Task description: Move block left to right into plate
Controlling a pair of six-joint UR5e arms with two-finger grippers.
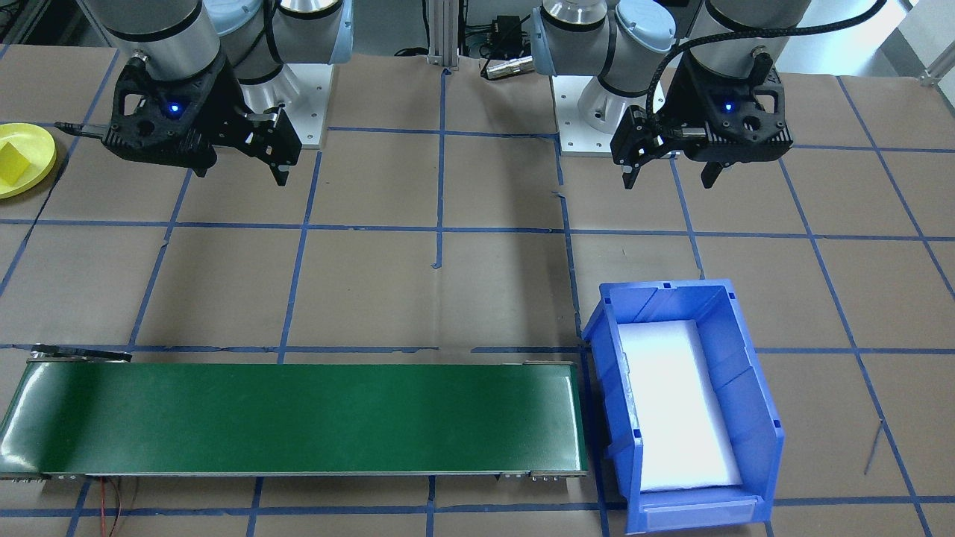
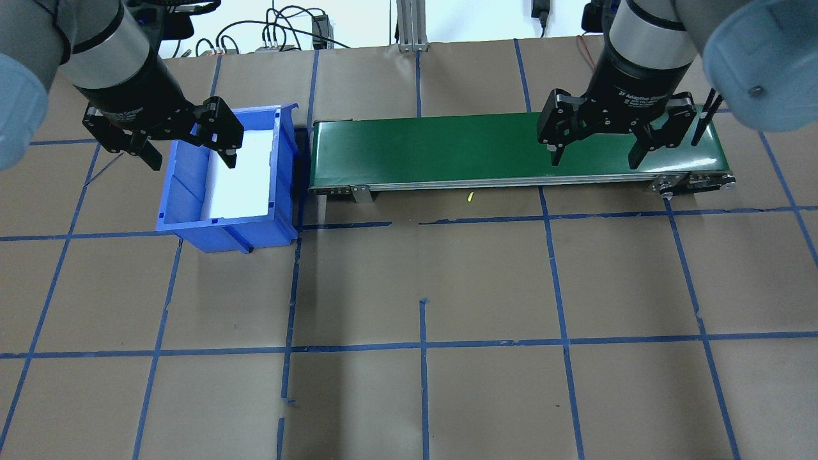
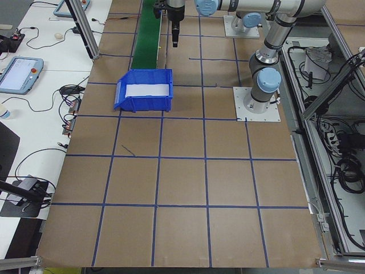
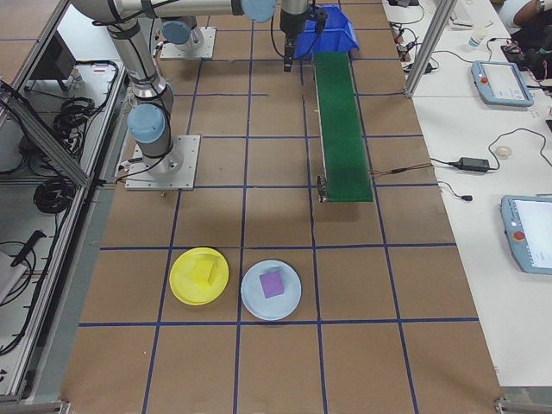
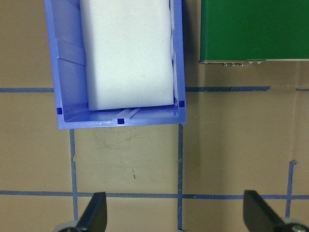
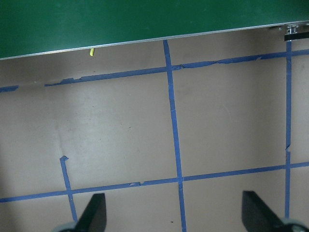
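Beside the green conveyor belt point(image 2: 511, 150) sits a blue bin point(image 2: 192, 223), foam-lined.

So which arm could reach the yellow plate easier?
The right one, probably. Its open right pincer hangs nearer the yellow plate; the left pincer is far off by the blue bin.
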